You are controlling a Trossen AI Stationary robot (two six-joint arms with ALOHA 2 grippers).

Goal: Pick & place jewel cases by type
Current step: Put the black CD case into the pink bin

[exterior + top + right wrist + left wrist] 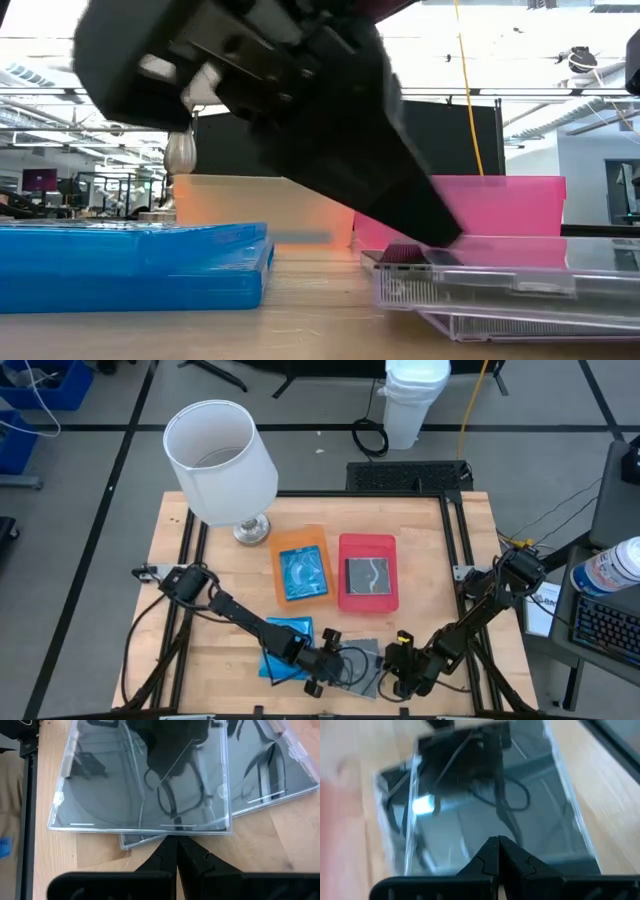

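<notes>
Two clear square plastic jewel cases with dark grey insides (358, 662) lay stacked, slightly askew, at the near edge of the wooden table (420, 530). The left end effector (322, 660), fingers together, hovered low at their left edge. The right end effector (402, 662), fingers also together, sat just beside their right edge, about equally near.

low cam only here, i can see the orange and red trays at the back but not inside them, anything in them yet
Observer: Yes. The orange tray holds one blue jewel case.
Operator: and the red one
Observer: The red tray holds one clear jewel case with a dark inside.
Operator: are the tools open
Observer: No. The left tool and the right tool both have their fingertips together, holding nothing, over the loose clear cases at the table's front.
</notes>
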